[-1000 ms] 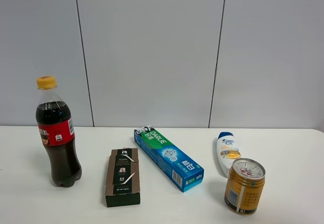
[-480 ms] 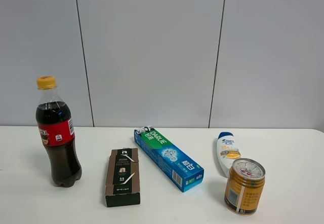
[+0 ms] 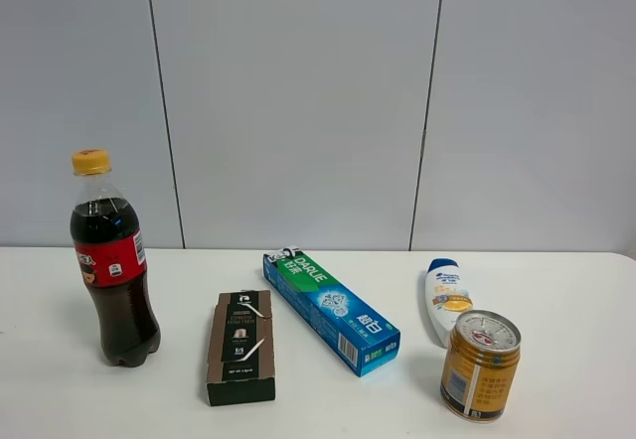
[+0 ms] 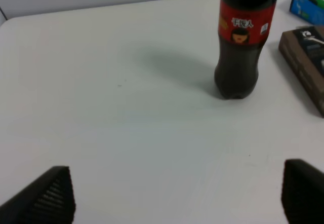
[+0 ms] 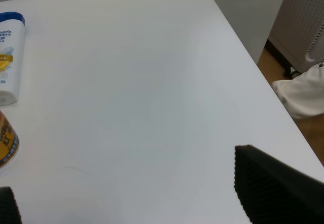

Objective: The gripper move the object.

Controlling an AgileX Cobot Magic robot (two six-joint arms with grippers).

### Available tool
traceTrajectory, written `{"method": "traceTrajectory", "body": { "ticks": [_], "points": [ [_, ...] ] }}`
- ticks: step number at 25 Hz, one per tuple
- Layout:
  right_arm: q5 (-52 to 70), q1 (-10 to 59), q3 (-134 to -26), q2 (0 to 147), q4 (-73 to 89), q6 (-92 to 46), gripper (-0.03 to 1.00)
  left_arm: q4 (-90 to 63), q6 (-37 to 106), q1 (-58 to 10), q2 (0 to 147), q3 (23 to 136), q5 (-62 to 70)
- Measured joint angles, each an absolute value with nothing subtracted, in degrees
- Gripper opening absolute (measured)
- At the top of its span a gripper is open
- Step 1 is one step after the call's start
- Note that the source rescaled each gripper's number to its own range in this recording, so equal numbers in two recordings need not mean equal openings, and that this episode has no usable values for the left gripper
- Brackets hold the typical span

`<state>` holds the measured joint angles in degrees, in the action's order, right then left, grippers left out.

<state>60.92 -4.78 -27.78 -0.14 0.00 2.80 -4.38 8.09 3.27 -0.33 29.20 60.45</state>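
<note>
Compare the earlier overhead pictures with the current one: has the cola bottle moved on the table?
No. The cola bottle stands in the same spot, left of the dark box, with the same gap between them.

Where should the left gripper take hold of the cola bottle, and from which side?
Probably the cola bottle at its red-labelled body, approached level from the open table side away from the brown box. It stands upright, and the left gripper is open, apart from it.
</note>
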Motion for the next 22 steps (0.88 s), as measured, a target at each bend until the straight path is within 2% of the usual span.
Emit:
{"method": "traceTrajectory", "body": {
  "ticks": [22],
  "points": [
    [60.9,-4.8,-27.8,-0.1,0.0,2.8,0.72,-4.4,8.1,3.3,-0.3,29.2,60.4]
  ]
}}
